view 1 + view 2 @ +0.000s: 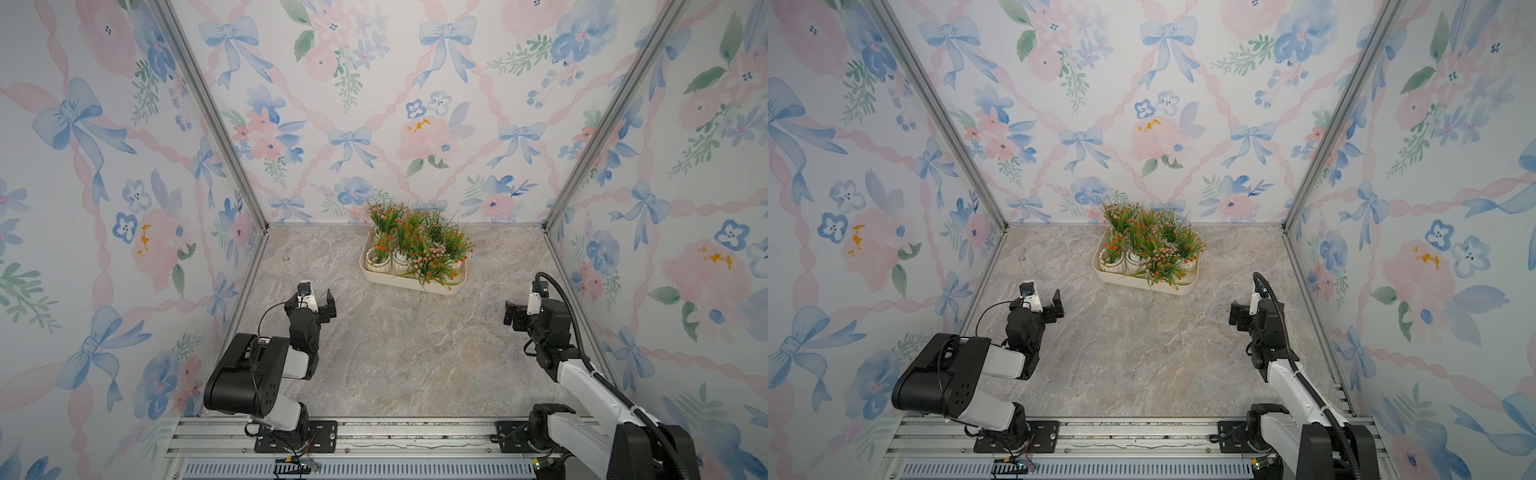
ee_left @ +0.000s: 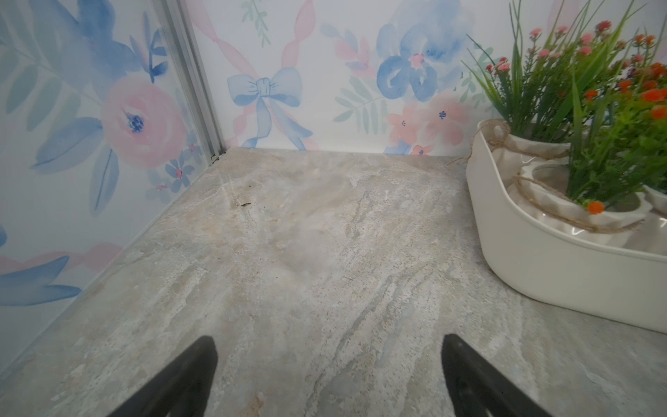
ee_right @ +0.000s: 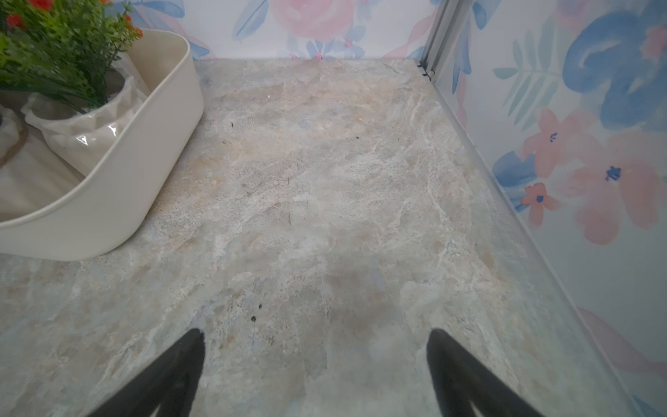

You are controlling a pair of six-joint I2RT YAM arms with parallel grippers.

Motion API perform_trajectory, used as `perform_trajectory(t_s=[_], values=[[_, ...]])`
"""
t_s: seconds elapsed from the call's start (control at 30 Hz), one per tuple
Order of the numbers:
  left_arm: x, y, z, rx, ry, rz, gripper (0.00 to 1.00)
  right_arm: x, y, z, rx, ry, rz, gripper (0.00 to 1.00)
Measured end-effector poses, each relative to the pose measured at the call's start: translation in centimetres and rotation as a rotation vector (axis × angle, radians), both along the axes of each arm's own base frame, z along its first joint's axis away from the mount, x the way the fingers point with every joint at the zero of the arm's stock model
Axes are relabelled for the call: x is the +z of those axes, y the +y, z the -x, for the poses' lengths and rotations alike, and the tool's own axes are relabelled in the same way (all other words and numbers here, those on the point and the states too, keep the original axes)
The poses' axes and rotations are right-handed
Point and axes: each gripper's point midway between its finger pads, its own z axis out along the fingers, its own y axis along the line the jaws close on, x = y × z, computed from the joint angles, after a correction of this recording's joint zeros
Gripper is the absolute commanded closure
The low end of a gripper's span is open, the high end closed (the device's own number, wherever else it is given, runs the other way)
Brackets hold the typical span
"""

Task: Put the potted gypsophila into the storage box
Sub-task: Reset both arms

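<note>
Pots (image 1: 415, 249) are being seen all inside the box (image 1: 409, 285), none left on the table (image 1: 395, 353); the task is being judged done. Left gripper (image 1: 319, 296) and right gripper (image 1: 519, 308) are being held wide, empty.

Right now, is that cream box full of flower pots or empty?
Full: the storage box is packed with potted gypsophila, their white pots side by side inside its rim in both top views.

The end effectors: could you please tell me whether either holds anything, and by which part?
Nothing is held. The left end effector and right end effector both stand open over the table, apart from the pots in the box.
</note>
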Motion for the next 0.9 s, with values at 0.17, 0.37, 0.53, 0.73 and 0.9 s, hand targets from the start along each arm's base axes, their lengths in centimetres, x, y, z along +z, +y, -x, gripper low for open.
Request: perform_trajectory(t_s=[0.17, 0.37, 0.53, 0.73, 0.9], values=[[1.2, -0.4, 0.0, -0.031, -0.055, 0.002, 0.02, -2.4, 0.4, -1.4, 0.017, -0.027, -0.025, 0.03], [1.8, -0.8, -0.1, -0.053, -0.080, -0.003, 0.02, -6.4, 1.5, -0.9, 0.044, -0.046, -0.025, 0.03], [1.8, -0.8, -0.1, -0.053, -0.080, -0.003, 0.02, -5.6, 2.2, -1.6, 0.068, -0.083, -0.023, 0.03], [1.8, -0.8, -0.1, -0.053, -0.080, -0.003, 0.02, -4.3, 2.2, -2.5, 0.078, -0.122, -0.032, 0.03], [1.8, -0.8, -0.1, -0.053, -0.079, -0.003, 0.02, -4.3, 2.3, -2.5, 0.082, -0.122, -0.034, 0.03]])
